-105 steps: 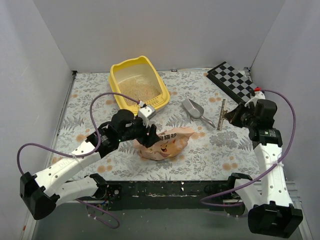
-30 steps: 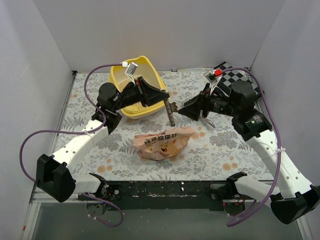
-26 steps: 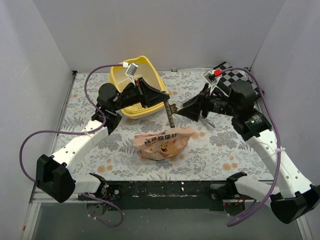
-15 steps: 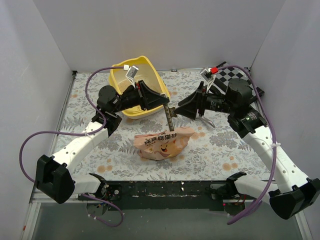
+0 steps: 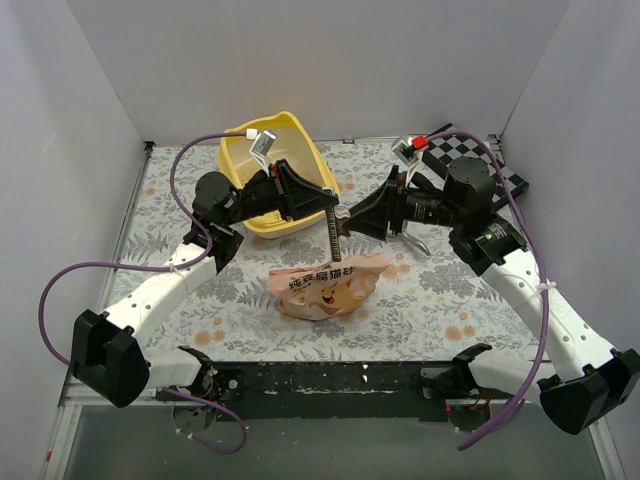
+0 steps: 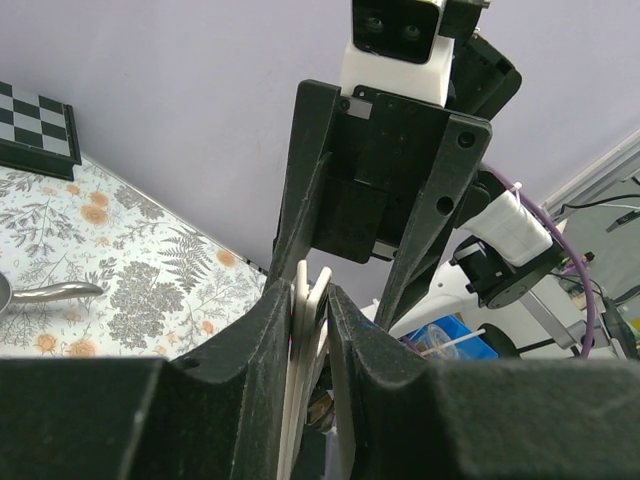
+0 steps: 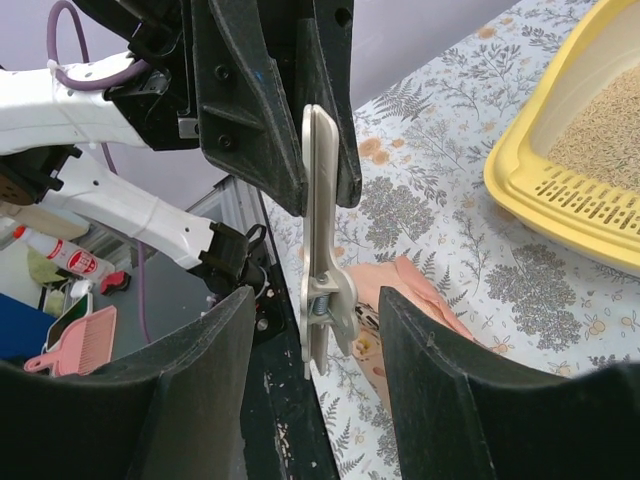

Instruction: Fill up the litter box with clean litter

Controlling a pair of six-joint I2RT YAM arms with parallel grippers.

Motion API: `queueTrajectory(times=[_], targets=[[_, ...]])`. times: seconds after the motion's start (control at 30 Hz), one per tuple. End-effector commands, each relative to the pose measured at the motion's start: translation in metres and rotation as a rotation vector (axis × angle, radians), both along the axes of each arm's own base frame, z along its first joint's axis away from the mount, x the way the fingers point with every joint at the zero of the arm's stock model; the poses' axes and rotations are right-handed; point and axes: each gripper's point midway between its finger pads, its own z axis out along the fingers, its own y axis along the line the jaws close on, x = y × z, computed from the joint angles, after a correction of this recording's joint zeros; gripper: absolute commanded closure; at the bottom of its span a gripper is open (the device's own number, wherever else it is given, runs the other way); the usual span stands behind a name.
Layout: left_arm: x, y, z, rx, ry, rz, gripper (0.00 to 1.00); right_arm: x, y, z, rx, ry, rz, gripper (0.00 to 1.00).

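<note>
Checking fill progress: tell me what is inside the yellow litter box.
Pale beige litter lies inside the litter box, by its slotted ledge. The left arm covers its near part in the top view.

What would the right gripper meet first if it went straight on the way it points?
The beige clip: it stands inside the open right gripper, pinched by the left gripper, which lies just behind; depth is unclear.

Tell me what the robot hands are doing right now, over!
Left gripper shut on beige clip. Right gripper open around it. Litter box holds some litter. Bag lies on table.
</note>
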Motion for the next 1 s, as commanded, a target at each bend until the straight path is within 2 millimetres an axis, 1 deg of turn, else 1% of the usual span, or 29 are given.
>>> queueTrajectory(times=[0.0, 0.13, 0.2, 0.23, 0.27, 0.3, 0.37, 0.43, 0.63, 0.7, 0.8, 0.9, 0.97], targets=[[-0.010, 0.006, 0.023, -0.036, -0.066, -0.008, 0.79, -0.002, 0.006, 0.006, 0.025, -0.029, 0.028, 0.44], [-0.011, 0.006, 0.024, -0.042, -0.067, -0.012, 0.78, -0.005, 0.010, 0.003, 0.023, -0.010, 0.052, 0.58], [-0.011, 0.006, 0.025, -0.045, -0.069, -0.012, 0.78, -0.004, 0.012, -0.002, 0.024, 0.005, 0.055, 0.65], [-0.011, 0.006, 0.025, -0.045, -0.069, -0.014, 0.78, -0.004, 0.013, -0.007, 0.020, 0.018, 0.057, 0.67], [-0.011, 0.006, 0.024, -0.044, -0.065, -0.016, 0.78, -0.005, 0.013, -0.010, 0.017, 0.028, 0.060, 0.66], [-0.011, 0.006, 0.024, -0.044, -0.066, -0.016, 0.78, -0.004, 0.015, -0.009, 0.027, 0.016, 0.060, 0.64], [-0.011, 0.005, 0.022, -0.042, -0.066, -0.018, 0.78, -0.004, 0.015, -0.011, 0.028, 0.017, 0.057, 0.56], [-0.012, 0.006, 0.023, -0.040, -0.072, -0.020, 0.78, -0.004, 0.015, -0.012, 0.029, 0.022, 0.058, 0.51], [-0.010, 0.004, 0.014, -0.023, -0.061, -0.019, 0.78, 0.001, 0.012, -0.018, 0.009, 0.015, 0.012, 0.50], [-0.011, 0.005, 0.010, -0.014, -0.060, -0.018, 0.78, 0.000, 0.012, -0.018, 0.007, 0.007, 0.014, 0.48], [-0.009, 0.006, 0.003, 0.010, -0.056, -0.001, 0.78, -0.006, 0.006, -0.024, -0.019, 0.017, 0.008, 0.46], [-0.009, 0.008, -0.001, 0.031, -0.053, 0.009, 0.73, -0.011, 0.001, -0.035, -0.047, 0.040, -0.002, 0.45], [-0.009, 0.009, -0.007, 0.057, -0.051, 0.011, 0.73, -0.016, -0.004, -0.047, -0.070, 0.071, -0.021, 0.45]])
